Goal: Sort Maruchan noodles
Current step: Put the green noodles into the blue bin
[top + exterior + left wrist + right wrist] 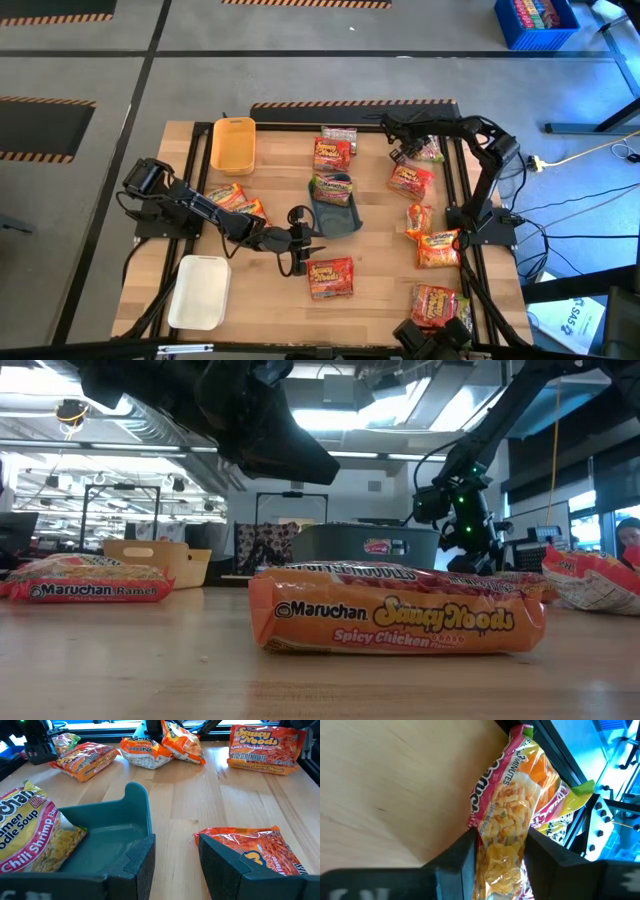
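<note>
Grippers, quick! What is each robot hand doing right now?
Left gripper: open, holding nothing, beside the orange noodle packet.
Right gripper: fingers on both sides of a green-edged noodle packet, gripping it.

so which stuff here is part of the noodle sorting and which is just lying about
Part of the job:
- Maruchan noodle packets, scattered over the table
- green-edged packet, between the right gripper jaws
- left gripper, beside the orange packet
- blue-grey tray, with a noodle packet in it

Just lying about:
- yellow tray
- white tray
- blue crate
</note>
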